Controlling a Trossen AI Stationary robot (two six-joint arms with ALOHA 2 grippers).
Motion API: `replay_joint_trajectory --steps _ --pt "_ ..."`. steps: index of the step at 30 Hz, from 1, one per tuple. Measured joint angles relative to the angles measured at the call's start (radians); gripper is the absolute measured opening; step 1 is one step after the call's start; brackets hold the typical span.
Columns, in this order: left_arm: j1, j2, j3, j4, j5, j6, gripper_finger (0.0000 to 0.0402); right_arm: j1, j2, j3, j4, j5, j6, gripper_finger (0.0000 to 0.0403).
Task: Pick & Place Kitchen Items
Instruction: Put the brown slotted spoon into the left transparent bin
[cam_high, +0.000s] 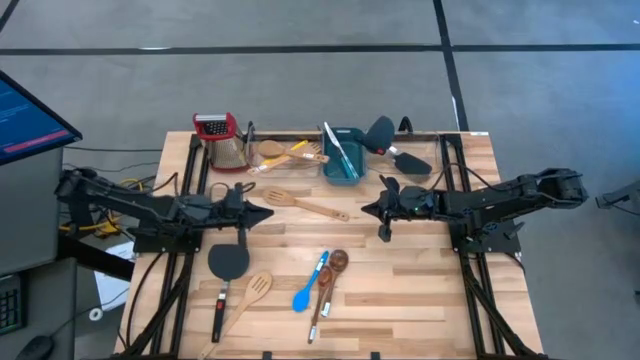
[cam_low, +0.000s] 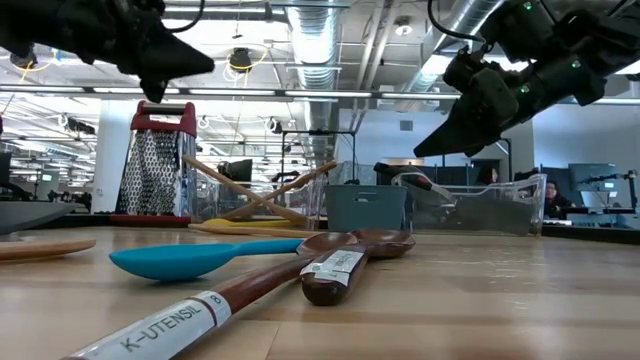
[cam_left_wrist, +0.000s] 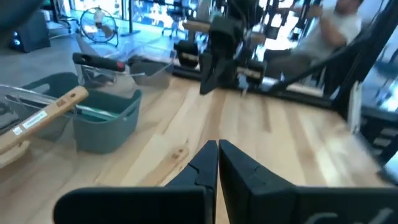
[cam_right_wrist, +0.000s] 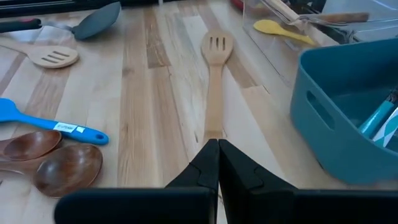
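Right of the teal tub (cam_high: 343, 160), black spatulas (cam_high: 395, 147) in a clear bin.

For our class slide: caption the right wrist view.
Shut right gripper points at a slotted wooden spatula, teal tub alongside.

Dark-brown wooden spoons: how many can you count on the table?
2, side by side on the near middle of the table: one spoon, the other spoon, beside the blue spoon. Others may be hidden in bins.

Bare surface (cam_high: 420, 290) at 4 o'clock; teal tub (cam_high: 342, 160) and clear bin block 12 o'clock.
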Motion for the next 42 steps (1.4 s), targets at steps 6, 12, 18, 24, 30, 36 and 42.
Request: replay_joint_trajectory --steps 6,12,18,24,30,36,42 --pt "0.060 0.145 0.019 -0.012 -0.076 0.057 0.0002 0.000 0.000 0.000 0.000 -0.048 0.017 0.0000" --pt "0.158 0.279 0.019 -0.011 -0.088 0.015 0.0002 0.000 0.000 0.000 0.005 -0.053 0.034 0.0000" --pt "0.231 0.379 0.019 -0.006 -0.088 0.016 0.0002 0.000 0.000 0.000 0.013 -0.053 0.034 0.0000" --pt "0.248 0.393 0.019 -0.003 -0.024 0.016 0.0002 0.000 0.000 0.000 0.012 -0.053 0.034 0.0000" --pt "0.248 0.382 0.020 0.006 0.018 0.016 0.0002 0.000 0.000 0.000 0.009 -0.053 0.034 0.0000" --pt "0.248 0.382 0.020 0.031 0.018 0.016 0.0002 0.000 0.000 0.001 0.005 -0.052 0.034 0.0000" --pt "0.248 0.382 0.020 0.038 0.017 0.016 0.0002 0.000 0.000 0.001 0.005 -0.051 0.034 0.0000"
